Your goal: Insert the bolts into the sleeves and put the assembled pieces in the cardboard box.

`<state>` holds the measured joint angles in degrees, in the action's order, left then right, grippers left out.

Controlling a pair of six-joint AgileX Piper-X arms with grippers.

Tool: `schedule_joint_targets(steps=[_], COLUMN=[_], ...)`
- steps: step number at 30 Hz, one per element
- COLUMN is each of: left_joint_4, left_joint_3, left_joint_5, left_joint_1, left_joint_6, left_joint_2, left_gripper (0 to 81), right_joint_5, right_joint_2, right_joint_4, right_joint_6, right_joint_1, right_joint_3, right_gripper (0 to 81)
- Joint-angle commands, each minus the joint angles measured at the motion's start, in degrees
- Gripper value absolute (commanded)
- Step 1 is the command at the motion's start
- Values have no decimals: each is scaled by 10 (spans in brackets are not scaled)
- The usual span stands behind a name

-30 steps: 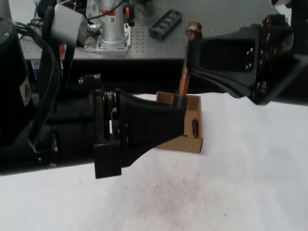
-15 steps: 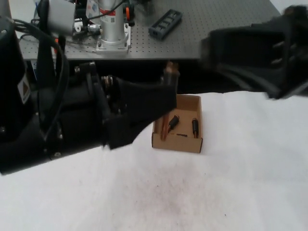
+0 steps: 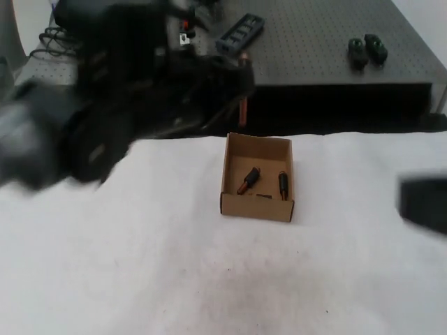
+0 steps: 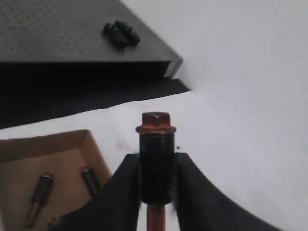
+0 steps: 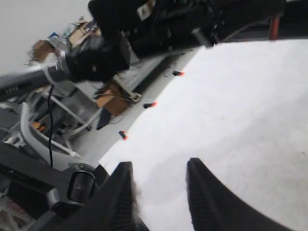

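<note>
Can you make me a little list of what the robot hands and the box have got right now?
Left gripper: shut on sleeved bolt
Right gripper: open, empty
Cardboard box: two assembled pieces inside
Far board: two small dark parts

The cardboard box (image 3: 255,208) sits on the cloth (image 3: 209,279) before the perforated board (image 3: 314,42), two assembled pieces (image 3: 248,180) side by side inside.
</note>
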<state>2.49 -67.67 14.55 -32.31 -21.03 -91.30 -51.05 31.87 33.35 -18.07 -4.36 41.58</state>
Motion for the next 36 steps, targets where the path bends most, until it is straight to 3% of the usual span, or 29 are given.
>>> schedule_joint_targets(steps=[1,6,12,22,24,29,31,34,36], left_joint_4=[49,210,347,408,411,416,421,443,459], left_joint_3=[-70,-244,-400,-436,-436,-436,-436,-436,-436], left_joint_5=[-48,-80,-84,-83,-83,-76,-72,-62,-67], left_joint_1=[1,1,-1,-11,-11,-11,-11,-11,-9], left_joint_6=[31,72,90,136,138,138,132,111,95], left_joint_2=[-48,-192,-326,-396,-396,-396,-393,-365,-334], left_gripper=[7,7,7,1,42,294,345,324,258], right_joint_5=[106,193,224,226,226,226,226,226,226], right_joint_2=[-142,-250,-289,-288,-288,-288,-288,-288,-288], right_joint_4=[180,256,305,305,305,305,303,297,294], right_joint_6=[20,-17,-18,-29,-29,-29,-29,-29,-22], right_joint_1=[4,4,4,4,4,4,4,4,4], right_joint_3=[-1,-1,-1,-1,-1,-1,-1,-1,-1], right_gripper=[246,239,239,241,241,241,241,241,241])
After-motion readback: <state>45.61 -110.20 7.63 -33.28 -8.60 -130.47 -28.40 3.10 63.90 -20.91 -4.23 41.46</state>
